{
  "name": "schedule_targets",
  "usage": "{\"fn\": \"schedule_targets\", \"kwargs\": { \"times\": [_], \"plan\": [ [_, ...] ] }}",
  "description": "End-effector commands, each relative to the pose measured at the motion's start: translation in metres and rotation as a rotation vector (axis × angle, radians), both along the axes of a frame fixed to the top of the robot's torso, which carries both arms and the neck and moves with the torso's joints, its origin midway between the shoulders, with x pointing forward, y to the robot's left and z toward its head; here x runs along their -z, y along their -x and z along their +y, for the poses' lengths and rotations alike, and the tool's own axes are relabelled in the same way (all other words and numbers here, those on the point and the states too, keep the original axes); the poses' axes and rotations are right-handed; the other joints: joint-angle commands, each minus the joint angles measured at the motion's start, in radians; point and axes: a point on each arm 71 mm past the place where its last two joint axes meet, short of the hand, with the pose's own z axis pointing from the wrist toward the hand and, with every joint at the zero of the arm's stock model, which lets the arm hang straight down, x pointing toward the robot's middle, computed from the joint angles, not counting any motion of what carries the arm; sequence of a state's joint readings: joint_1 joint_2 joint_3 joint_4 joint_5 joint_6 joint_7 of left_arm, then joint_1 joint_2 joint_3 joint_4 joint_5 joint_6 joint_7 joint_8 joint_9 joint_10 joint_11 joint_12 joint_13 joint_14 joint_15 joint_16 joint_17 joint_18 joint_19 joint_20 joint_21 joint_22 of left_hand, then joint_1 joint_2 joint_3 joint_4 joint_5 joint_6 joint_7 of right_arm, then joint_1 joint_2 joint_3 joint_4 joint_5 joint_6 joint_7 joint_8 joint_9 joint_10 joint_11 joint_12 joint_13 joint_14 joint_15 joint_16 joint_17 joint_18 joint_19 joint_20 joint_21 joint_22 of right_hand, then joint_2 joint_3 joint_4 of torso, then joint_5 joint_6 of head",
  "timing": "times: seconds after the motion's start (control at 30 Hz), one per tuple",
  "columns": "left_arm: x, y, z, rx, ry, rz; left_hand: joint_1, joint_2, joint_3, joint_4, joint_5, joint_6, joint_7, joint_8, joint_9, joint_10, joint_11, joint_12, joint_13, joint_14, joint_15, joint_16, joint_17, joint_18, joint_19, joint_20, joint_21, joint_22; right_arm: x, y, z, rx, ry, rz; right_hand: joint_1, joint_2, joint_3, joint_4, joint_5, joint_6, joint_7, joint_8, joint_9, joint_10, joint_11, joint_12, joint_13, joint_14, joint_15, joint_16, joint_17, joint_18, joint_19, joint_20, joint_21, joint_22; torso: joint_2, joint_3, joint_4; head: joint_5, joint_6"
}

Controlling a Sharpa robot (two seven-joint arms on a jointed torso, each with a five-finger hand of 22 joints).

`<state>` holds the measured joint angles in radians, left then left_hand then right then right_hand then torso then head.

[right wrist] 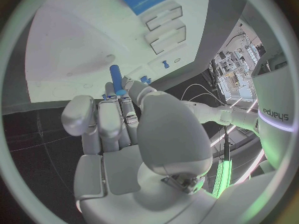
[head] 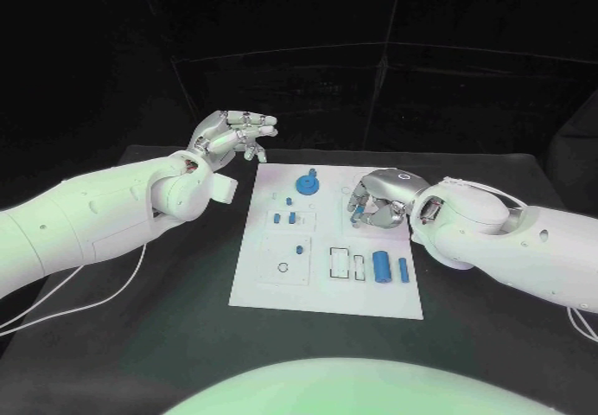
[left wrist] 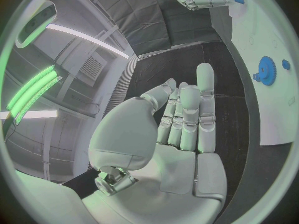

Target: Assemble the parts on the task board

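Observation:
The white task board (head: 327, 285) lies in the middle of the black table. A blue gear (head: 308, 183) stands on its far part, with small blue pieces (head: 285, 218) just nearer. Two blue cylinders (head: 391, 267) lie in the near right part beside empty rectangular slots (head: 339, 262). My right hand (head: 378, 201) hovers over the board's far right part and pinches a slim blue peg (right wrist: 116, 77) at its fingertips. My left hand (head: 234, 134) is raised beyond the board's far left corner, fingers apart, holding nothing. In the left wrist view its palm (left wrist: 181, 129) is flat and the gear (left wrist: 266, 77) shows beyond it.
A thin white cable (head: 87, 298) trails over the table to the left of the board. The black table (head: 162, 346) extends around the board on all sides.

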<state>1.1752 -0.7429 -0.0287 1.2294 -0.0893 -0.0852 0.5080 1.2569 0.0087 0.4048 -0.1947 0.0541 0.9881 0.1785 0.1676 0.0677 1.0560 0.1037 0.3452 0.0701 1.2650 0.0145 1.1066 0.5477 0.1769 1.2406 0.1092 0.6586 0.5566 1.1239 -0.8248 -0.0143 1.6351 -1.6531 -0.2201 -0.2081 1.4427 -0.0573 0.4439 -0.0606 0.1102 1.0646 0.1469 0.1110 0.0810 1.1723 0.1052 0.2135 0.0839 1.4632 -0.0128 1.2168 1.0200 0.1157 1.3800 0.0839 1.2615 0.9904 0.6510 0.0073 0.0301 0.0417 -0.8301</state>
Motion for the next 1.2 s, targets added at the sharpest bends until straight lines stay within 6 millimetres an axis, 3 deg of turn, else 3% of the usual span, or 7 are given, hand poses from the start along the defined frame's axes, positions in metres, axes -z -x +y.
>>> {"fn": "schedule_targets", "kwargs": {
  "times": [0.03,0.33,0.47,0.6,0.9,1.07,1.2],
  "plan": [
    [-0.001,0.000,0.000,0.011,0.007,0.002,0.004,0.002,-0.001,-0.004,-0.001,-0.004,0.005,0.000,-0.001,-0.006,0.000,0.005,-0.002,-0.007,-0.001,-0.004,-0.001,0.006,-0.007,0.001,-0.007,-0.002,-0.010,0.005,0.001,-0.003,-0.064,-0.047,0.005,-0.005,0.007,0.000,-0.003,0.004,0.005,-0.004,-0.001,0.047,-0.038,0.005,0.002,0.028,-0.007,0.006,0.001,-0.013,0.008,0.001,0.006,0.003,-0.001,-0.0008,0.0020,0.000,0.002],
    [-0.001,0.000,-0.001,0.012,0.007,0.002,0.004,0.002,-0.001,-0.004,-0.001,-0.004,0.005,0.000,-0.001,-0.006,0.000,0.005,-0.002,-0.007,-0.001,-0.004,-0.001,0.006,-0.007,0.001,-0.007,-0.002,-0.026,0.017,0.009,-0.042,-0.113,-0.063,0.004,-0.009,0.010,-0.003,-0.003,0.005,0.005,-0.004,-0.002,0.048,-0.037,0.003,0.004,0.028,-0.007,0.008,0.002,-0.014,0.008,0.001,0.009,0.007,0.001,-0.0011,0.0047,0.015,0.004],
    [-0.001,0.000,-0.002,0.015,0.008,0.002,0.004,0.002,-0.001,-0.004,-0.001,-0.004,0.005,0.000,-0.001,-0.006,0.000,0.005,-0.002,-0.007,-0.001,-0.004,-0.001,0.006,-0.007,0.001,-0.007,-0.002,-0.029,0.022,0.029,-0.089,-0.137,-0.049,0.004,-0.010,0.011,-0.004,-0.002,0.006,0.005,-0.004,-0.002,0.048,-0.037,0.003,0.004,0.027,-0.007,0.008,0.002,-0.014,0.008,0.001,0.010,0.008,0.001,-0.0001,0.0012,0.030,0.001],
    [-0.001,0.000,-0.004,0.018,0.010,0.002,0.004,0.002,-0.001,-0.004,-0.001,-0.004,0.005,0.000,-0.001,-0.006,0.000,0.005,-0.002,-0.007,-0.001,-0.004,-0.001,0.006,-0.007,0.001,-0.007,-0.002,-0.029,0.025,0.051,-0.140,-0.154,-0.039,0.003,-0.010,0.012,-0.004,-0.001,0.005,0.005,-0.005,-0.002,0.048,-0.037,0.002,0.004,0.027,-0.007,0.007,0.000,-0.014,0.008,0.001,0.010,0.008,0.002,-0.0002,0.0034,0.038,-0.004],
    [-0.001,0.000,-0.009,0.026,0.013,0.002,0.004,0.002,-0.001,-0.004,-0.001,-0.004,0.005,0.000,-0.001,-0.006,0.000,0.005,-0.002,-0.007,-0.001,-0.004,-0.001,0.006,-0.007,0.001,-0.007,-0.002,-0.010,0.038,0.105,-0.277,-0.148,0.011,-0.004,-0.011,0.025,-0.009,0.011,0.002,0.008,-0.009,-0.005,0.045,-0.034,-0.006,0.007,0.026,-0.005,0.008,-0.003,-0.014,0.006,0.002,0.013,0.009,0.003,-0.0011,0.0045,0.067,-0.015],
    [-0.001,0.000,-0.010,0.027,0.013,0.002,0.004,0.002,-0.001,-0.004,-0.001,-0.004,0.005,0.000,-0.001,-0.006,0.000,0.005,-0.002,-0.007,-0.001,-0.004,-0.001,0.006,-0.007,0.001,-0.007,-0.002,0.005,0.043,0.119,-0.312,-0.122,0.046,-0.008,-0.011,0.025,-0.008,0.011,0.001,0.009,-0.009,-0.005,0.044,-0.033,-0.008,0.007,0.025,-0.004,0.009,-0.002,-0.014,0.005,0.002,0.013,0.009,0.001,0.0014,0.0003,0.086,-0.022],
    [-0.001,0.000,-0.011,0.029,0.014,0.002,0.004,0.002,-0.001,-0.004,-0.001,-0.004,0.005,0.000,-0.001,-0.006,0.000,0.005,-0.002,-0.007,-0.001,-0.004,-0.001,0.006,-0.007,0.001,-0.007,-0.002,0.012,0.044,0.125,-0.326,-0.114,0.064,-0.008,-0.011,0.025,-0.008,0.011,0.001,0.009,-0.010,-0.005,0.044,-0.033,-0.008,0.007,0.025,-0.004,0.009,-0.002,-0.014,0.005,0.002,0.014,0.010,0.001,-0.0014,0.0014,0.092,-0.026]
  ]
}}
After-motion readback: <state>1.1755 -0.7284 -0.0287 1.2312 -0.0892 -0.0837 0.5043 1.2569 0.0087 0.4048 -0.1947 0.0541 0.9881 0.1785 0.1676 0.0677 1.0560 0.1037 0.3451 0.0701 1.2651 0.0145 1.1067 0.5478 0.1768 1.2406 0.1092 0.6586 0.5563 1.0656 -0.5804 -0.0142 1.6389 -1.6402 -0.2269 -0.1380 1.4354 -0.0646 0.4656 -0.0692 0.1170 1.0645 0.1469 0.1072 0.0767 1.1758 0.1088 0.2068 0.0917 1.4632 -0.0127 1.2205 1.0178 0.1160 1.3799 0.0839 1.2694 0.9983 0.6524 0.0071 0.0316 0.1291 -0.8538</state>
